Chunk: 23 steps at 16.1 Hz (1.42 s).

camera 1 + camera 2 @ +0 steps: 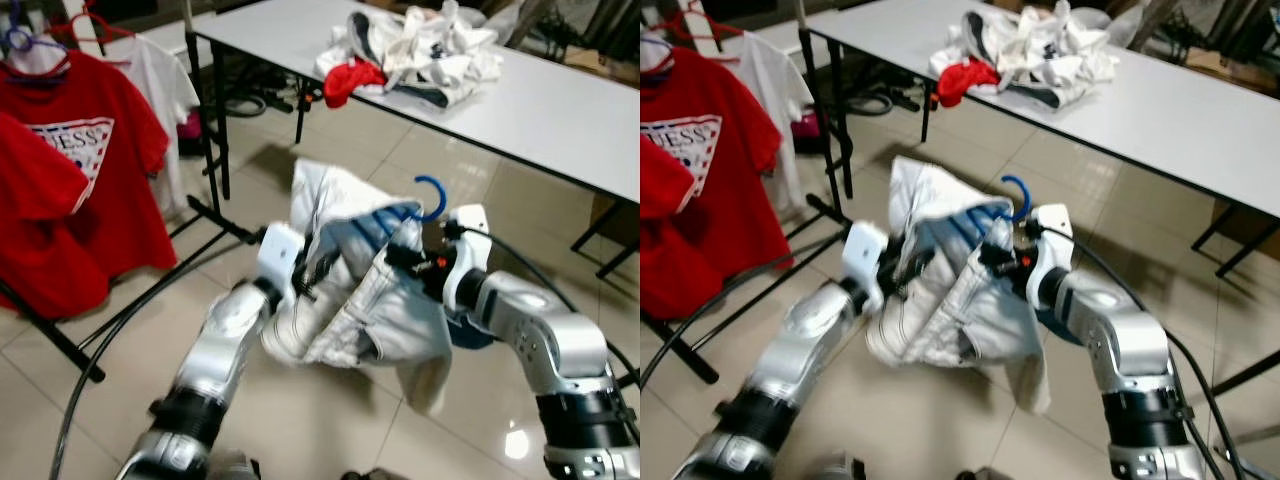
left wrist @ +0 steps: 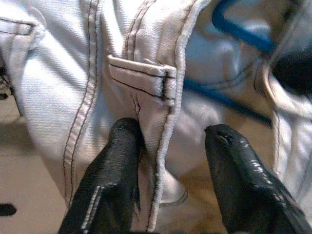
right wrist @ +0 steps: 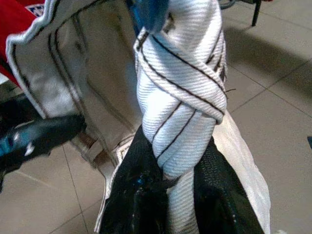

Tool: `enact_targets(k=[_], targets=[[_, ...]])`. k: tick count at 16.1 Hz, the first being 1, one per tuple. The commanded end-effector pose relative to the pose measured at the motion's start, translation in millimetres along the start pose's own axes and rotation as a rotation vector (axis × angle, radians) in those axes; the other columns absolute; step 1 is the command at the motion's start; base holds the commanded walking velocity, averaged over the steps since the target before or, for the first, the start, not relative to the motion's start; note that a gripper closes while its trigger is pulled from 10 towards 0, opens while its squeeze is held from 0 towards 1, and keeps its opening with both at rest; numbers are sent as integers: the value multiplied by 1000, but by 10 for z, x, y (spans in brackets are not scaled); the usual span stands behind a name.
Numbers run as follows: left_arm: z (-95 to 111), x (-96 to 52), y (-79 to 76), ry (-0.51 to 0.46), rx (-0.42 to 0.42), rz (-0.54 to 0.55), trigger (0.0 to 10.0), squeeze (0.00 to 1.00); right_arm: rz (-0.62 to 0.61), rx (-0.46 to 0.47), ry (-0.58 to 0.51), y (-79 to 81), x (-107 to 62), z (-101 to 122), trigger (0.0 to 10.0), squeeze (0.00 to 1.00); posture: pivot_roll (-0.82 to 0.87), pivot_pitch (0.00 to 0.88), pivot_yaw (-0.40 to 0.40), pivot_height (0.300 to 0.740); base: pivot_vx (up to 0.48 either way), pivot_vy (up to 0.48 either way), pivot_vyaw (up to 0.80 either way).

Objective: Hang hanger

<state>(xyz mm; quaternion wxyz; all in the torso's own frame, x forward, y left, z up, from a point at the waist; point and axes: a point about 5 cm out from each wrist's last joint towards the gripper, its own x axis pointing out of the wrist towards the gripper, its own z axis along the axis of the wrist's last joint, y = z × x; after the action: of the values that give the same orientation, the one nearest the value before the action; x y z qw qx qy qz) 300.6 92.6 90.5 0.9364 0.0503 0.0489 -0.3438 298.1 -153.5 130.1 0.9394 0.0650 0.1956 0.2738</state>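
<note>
A white denim garment point(image 1: 345, 300) on a blue hanger hangs between my two arms, low over the tiled floor. The hanger's blue hook point(image 1: 433, 196) sticks up at the garment's top right. My right gripper point(image 3: 178, 146) is shut on a twisted bundle of the white fabric just under the hook. My left gripper point(image 2: 173, 129) reaches into the garment's left side. Its fingers point(image 2: 114, 175) stand apart, with a stitched hem and belt loop point(image 2: 144, 78) between them, against one finger. The blue hanger bar point(image 2: 229, 100) runs behind the cloth.
A clothes rack at the left holds red T-shirts point(image 1: 75, 170) and a white one point(image 1: 165, 75) on hangers; its black base bars point(image 1: 150, 305) lie on the floor. A white table point(image 1: 560, 110) behind carries a pile of clothes point(image 1: 420, 50).
</note>
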Motion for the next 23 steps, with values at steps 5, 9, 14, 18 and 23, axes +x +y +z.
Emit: enact_targets(k=[5, 9, 14, 18, 23], targets=[[-27, -65, -130, 44, -1, -56, 10000, 0, -94, 4, -97, -43, -34, 142, 0, 0, 6, 35, -60, 740, 0, 0, 0], [66, -97, 176, 12, 32, 153, 10000, 780, -80, -10, -118, 25, 42, 177, 0, 0, 13, 28, -58, 740, 0, 0, 0], [120, -448, 383, -13, -9, 416, 10000, 0, -314, -87, -9, -128, -5, -140, 10000, 0, 29, 41, -76, 740, 0, 0, 0], [111, -623, 209, -48, -89, 480, 10000, 0, -501, -56, -38, -267, -243, -380, 10000, 0, 51, 27, -57, 740, 0, 0, 0], [59, -506, 101, -17, -87, 444, 10000, 0, -544, -16, -49, -260, -369, -481, 10000, 0, 6, 33, -26, 740, 229, 0, 0]])
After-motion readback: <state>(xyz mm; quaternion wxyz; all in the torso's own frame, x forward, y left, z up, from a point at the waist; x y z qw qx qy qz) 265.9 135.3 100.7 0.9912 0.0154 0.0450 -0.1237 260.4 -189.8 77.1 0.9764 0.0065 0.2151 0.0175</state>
